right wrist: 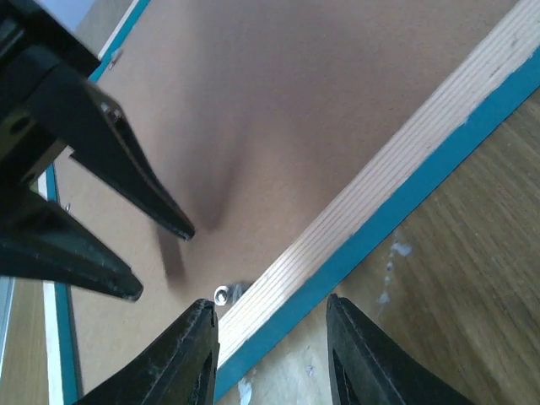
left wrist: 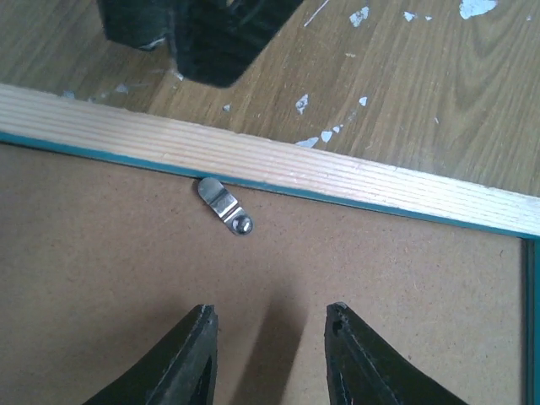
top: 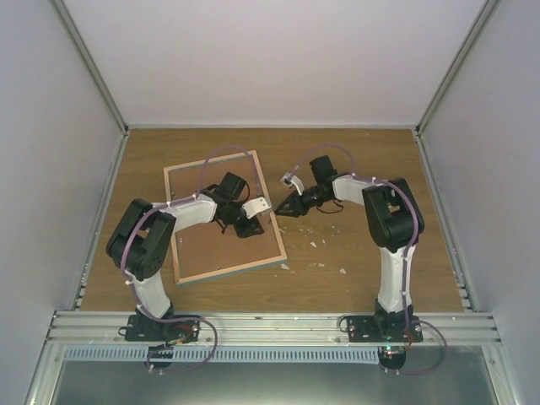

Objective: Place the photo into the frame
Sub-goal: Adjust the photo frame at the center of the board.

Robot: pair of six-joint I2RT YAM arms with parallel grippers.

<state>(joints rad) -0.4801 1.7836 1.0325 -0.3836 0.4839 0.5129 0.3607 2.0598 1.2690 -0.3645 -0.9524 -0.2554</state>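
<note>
The frame lies face down on the left-centre of the table, skewed to the table edges, with its brown backing board facing up. A light wood edge with a thin teal line borders the board. A small metal retaining clip sits on the board just beside this edge.

The left gripper hangs above the board near the frame's right side, fingers apart, with nothing between them. The right gripper is at that same right edge, opposite the left gripper, fingers apart. In its wrist view the wood edge passes between them. Contact with the frame cannot be determined.
</note>
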